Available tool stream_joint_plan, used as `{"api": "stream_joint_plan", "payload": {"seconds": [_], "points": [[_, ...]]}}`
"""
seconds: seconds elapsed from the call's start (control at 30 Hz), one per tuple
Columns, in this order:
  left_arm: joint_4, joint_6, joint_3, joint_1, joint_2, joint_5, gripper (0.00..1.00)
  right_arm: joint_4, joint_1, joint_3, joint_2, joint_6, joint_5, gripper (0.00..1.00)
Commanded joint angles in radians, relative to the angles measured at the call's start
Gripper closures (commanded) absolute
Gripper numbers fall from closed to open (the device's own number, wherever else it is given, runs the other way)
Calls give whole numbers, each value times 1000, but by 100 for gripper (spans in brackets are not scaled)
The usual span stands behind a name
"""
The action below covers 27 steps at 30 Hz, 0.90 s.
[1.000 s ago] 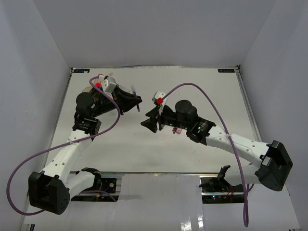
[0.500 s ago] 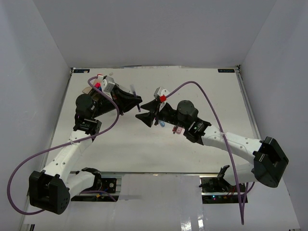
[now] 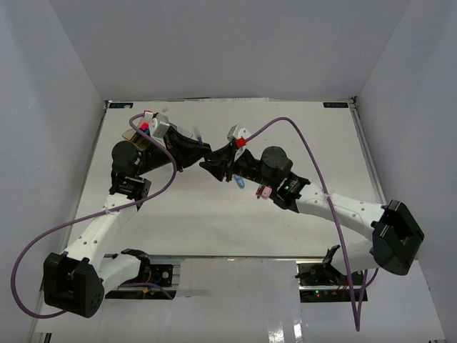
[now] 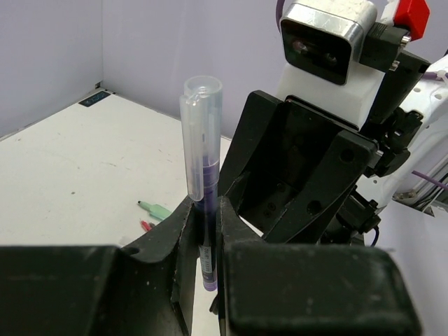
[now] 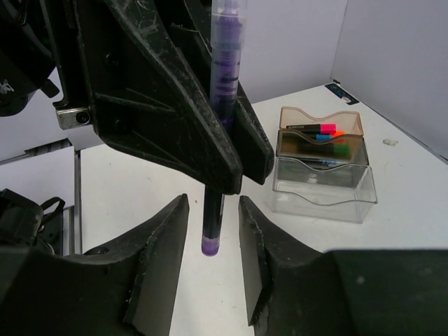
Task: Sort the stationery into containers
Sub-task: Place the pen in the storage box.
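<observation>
White scuffed table point(image 3: 343, 143) between pale grey walls point(image 3: 235, 43), small black corner tags point(image 3: 335, 105)

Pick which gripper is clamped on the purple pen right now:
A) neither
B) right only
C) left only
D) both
C: in the left wrist view the left gripper pinches the pen upright between its fingers, while the right wrist view shows the right gripper open, with a gap on each side of the pen's lower end.
</observation>
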<state>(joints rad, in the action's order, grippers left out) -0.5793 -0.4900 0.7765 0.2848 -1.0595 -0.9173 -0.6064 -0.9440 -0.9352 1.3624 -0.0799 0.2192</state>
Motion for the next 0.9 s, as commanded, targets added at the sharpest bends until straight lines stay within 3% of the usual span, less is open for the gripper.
{"api": "stream_joint_plan", "payload": {"seconds": [0.0,0.13,0.3,0.4,0.63,0.87], "points": [[-40,-19,-6,-3,-2,-25,100,-69,-1,-48,12,-4,-12,60],[-45,-24,-5,-3,-4,-32,100,-75,1,-50,15,-8,-15,71],[-44,-24,-6,-3,-2,-34,100,-84,1,-40,12,-14,-18,92],[-44,-22,-6,-3,-2,-34,92,-85,1,-28,7,-23,-18,92],[-47,-15,-10,-3,6,-34,53,-81,7,-2,-5,-37,-20,92],[-44,8,-17,-3,32,-18,38,-61,19,21,-6,-54,-17,92]]}}
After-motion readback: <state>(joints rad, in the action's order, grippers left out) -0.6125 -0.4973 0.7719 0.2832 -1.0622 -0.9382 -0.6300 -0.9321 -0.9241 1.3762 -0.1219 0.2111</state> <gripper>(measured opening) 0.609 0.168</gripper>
